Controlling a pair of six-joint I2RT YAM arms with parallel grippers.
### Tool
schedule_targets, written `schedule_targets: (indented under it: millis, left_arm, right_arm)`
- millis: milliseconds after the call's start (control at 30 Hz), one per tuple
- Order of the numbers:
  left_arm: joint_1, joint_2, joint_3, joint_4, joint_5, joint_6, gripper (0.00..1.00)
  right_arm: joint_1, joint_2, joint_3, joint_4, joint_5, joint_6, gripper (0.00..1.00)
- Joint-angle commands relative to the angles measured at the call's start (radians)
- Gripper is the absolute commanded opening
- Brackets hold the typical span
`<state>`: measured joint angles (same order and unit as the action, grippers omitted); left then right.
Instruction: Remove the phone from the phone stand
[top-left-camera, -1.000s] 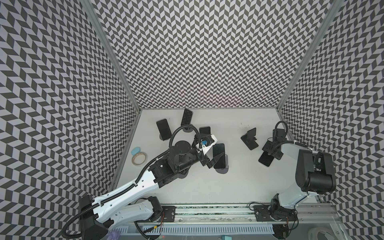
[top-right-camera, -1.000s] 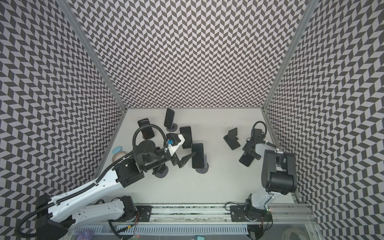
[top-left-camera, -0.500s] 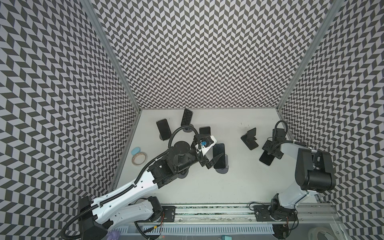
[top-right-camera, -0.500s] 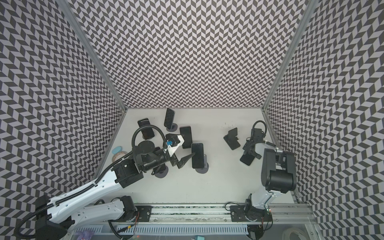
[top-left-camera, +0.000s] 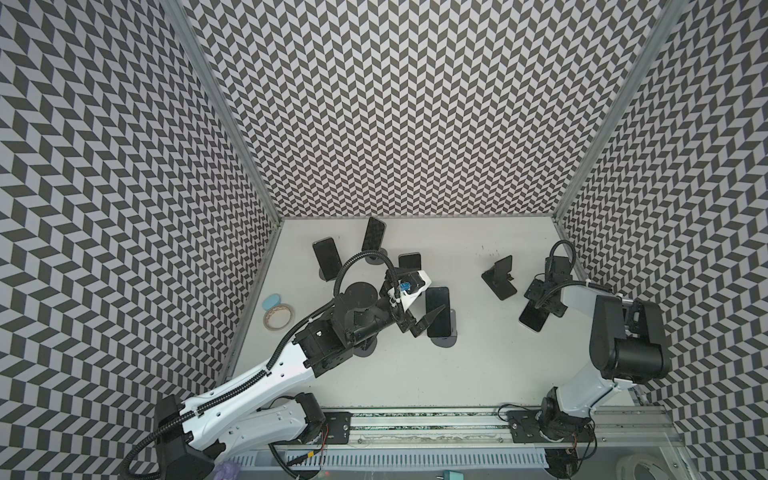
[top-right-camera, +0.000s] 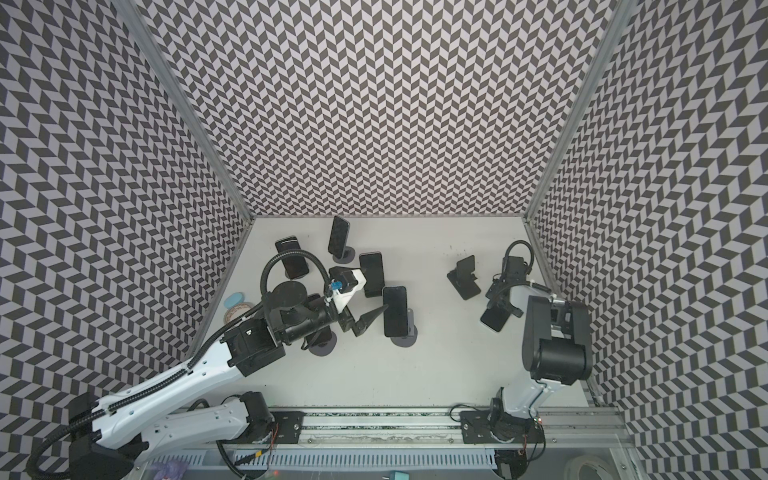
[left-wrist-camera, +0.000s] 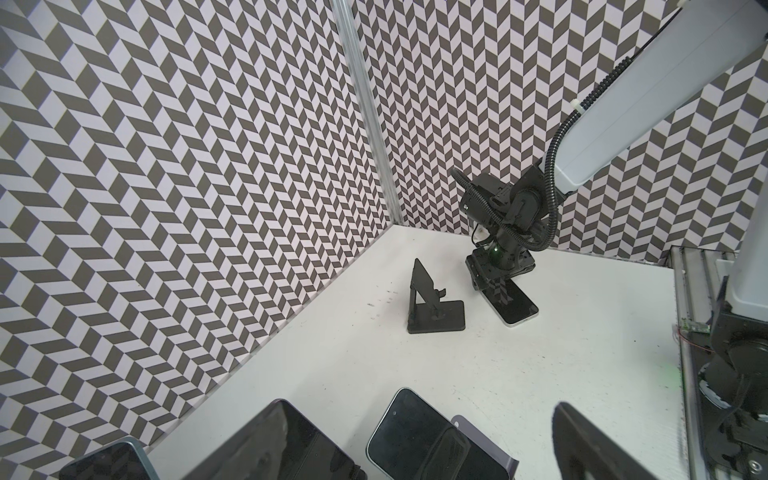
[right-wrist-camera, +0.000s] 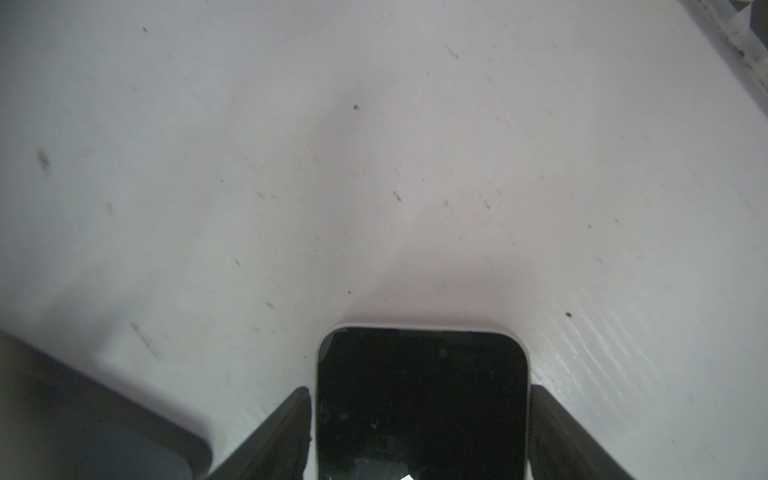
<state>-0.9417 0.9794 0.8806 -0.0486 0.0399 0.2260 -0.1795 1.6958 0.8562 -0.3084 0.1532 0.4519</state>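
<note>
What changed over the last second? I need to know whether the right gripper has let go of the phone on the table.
The right gripper spread its jaws and let go of the phone, which lies flat on the table beside the empty stand. The phone, the left arm and the other phones stayed put.

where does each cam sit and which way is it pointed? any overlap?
Top views: overhead above the base rail, looking down at the table; left arm and right arm show.
Left wrist: low among standing phones, facing the empty stand and right arm; own finger shows.
Right wrist: just above the flat phone, looking down; both fingers flank it.
Shared: every view shows that phone.
</note>
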Motion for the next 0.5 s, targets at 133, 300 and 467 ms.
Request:
schedule_targets:
  millis: [133,300,467]
  left_arm:
    - [0.007,-0.008,-0.002,-0.01,0.008,0.012,1.0]
    - [0.009,0.006,0.017,-0.012,-0.001,0.004,1.0]
    - [0.009,0.023,0.045,-0.014,-0.005,-0.005,1.0]
  right_arm:
    - [-0.01,0.097,-0.073,-0.153,-0.145,0.033,0.81]
    - [-0.009,0.065,-0.047,-0.182,-0.143,0.041,0.86]
    - [-0.009,0.004,-0.019,-0.215,-0.136,0.056,0.92]
